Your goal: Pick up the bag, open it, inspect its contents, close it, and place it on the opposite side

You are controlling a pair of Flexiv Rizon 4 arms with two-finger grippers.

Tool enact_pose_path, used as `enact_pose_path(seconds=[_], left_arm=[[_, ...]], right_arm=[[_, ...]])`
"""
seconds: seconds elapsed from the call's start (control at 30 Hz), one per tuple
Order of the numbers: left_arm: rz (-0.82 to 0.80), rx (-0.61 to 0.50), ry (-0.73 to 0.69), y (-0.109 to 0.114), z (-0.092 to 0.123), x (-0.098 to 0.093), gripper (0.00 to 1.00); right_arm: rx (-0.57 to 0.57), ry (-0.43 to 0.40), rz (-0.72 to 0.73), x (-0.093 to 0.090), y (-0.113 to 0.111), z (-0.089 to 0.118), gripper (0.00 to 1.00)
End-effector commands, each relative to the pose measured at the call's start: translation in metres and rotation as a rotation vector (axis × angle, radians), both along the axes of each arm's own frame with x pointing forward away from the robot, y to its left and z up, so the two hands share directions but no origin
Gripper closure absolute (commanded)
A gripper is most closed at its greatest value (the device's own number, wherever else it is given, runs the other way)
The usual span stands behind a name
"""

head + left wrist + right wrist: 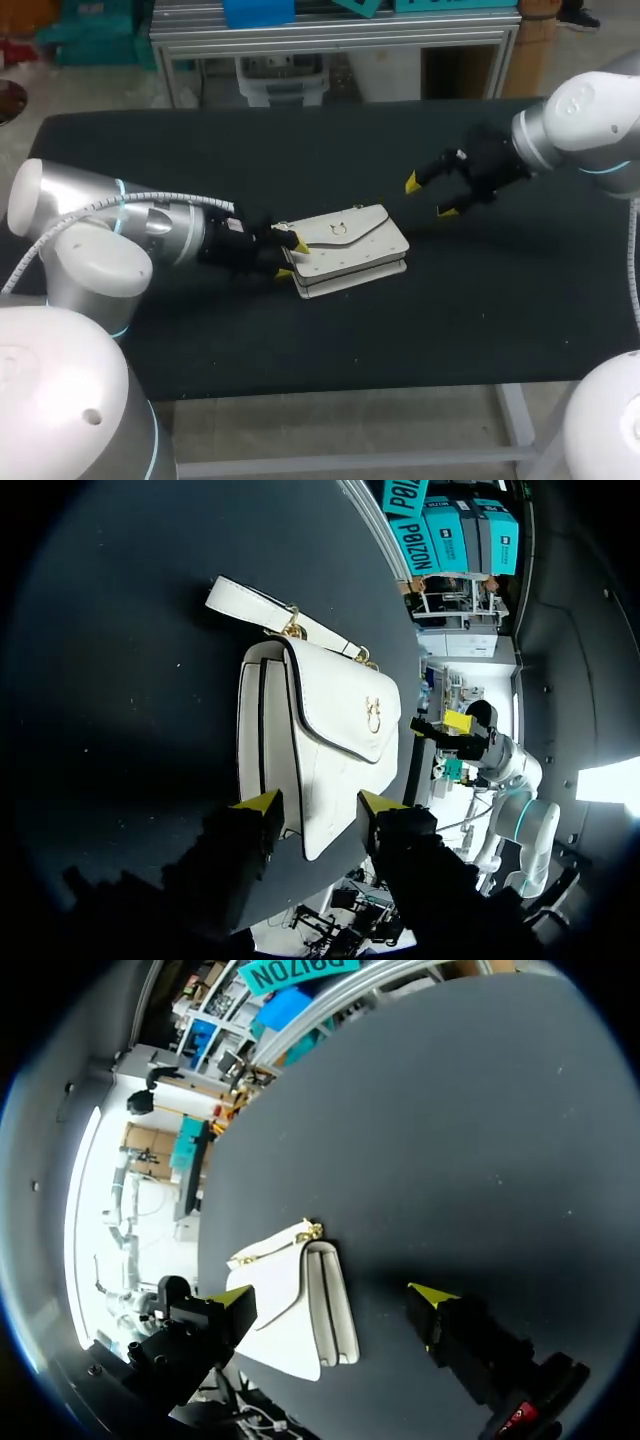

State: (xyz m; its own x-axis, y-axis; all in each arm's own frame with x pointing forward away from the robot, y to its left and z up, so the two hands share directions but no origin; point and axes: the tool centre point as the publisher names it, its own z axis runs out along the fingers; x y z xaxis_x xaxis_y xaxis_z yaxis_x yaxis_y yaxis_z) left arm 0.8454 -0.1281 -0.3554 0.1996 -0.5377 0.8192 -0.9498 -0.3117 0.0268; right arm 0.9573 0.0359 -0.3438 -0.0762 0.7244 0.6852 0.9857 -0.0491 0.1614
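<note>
We see a white bag (355,250) lying flat on the black surface (300,140), a little left of the middle and on the near half. Its flap (340,705) faces up and is closed, with a gold clasp (373,715) in the middle of it. A white strap (250,605) joins the bag by gold fittings and lies on the surface along the bag's far long side.

Our left tool (292,258) comes in low from the left and sits at the bag's left end. Its fingers are partly open with that end between them. In the left wrist view one yellow tip is right against the bag's edge, while a dark gap shows between the other tip and the bag, so the tool has no hold of it.

Our right tool (429,197) comes in from the right and hangs above the surface near the bag's far right corner, apart from the bag. Its fingers are spread wide and hold nothing. In the right wrist view the bag lies ahead of it, its short end turned to the tool.
</note>
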Motion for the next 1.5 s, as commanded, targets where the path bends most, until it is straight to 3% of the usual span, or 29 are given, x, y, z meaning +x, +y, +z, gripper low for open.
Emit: enact_pose_path(seconds=[0.03,0.17,0.2,0.23,0.27,0.53,0.67,0.93,1.1,1.5], left_arm=[[-0.007,0.006,0.010,-0.009,-0.010,0.004,0.59],[-0.003,0.032,0.012,-0.013,-0.016,0.008,0.60],[-0.001,0.032,0.012,-0.013,-0.017,0.010,0.66],[0.000,0.032,0.013,-0.012,-0.017,0.011,0.79],[0.003,0.034,0.011,-0.012,-0.017,0.012,0.99],[-0.030,0.070,-0.016,-0.007,-0.014,0.020,1.00],[-0.054,0.100,-0.026,-0.003,-0.013,0.026,1.00],[-0.127,0.168,-0.031,0.012,-0.007,0.049,1.00],[-0.201,0.286,0.016,0.025,0.000,0.068,1.00],[-0.201,0.286,0.016,0.025,0.000,0.068,1.00]], right_arm=[[-0.005,-0.002,0.028,0.007,-0.012,0.007,0.00],[-0.030,-0.003,0.075,0.011,-0.015,0.008,0.00],[-0.037,0.000,0.085,0.012,-0.016,0.009,0.00],[-0.049,0.008,0.100,0.013,-0.017,0.009,0.00],[-0.054,0.014,0.118,0.014,-0.017,0.009,0.00],[-0.104,0.076,0.215,0.022,-0.027,0.016,0.00],[-0.160,0.098,0.185,0.027,-0.037,0.019,0.00],[-0.234,0.117,0.132,0.033,-0.061,0.029,0.00],[-0.234,0.117,0.132,0.033,-0.061,0.029,0.00],[-0.234,0.117,0.132,0.033,-0.061,0.029,0.00]])
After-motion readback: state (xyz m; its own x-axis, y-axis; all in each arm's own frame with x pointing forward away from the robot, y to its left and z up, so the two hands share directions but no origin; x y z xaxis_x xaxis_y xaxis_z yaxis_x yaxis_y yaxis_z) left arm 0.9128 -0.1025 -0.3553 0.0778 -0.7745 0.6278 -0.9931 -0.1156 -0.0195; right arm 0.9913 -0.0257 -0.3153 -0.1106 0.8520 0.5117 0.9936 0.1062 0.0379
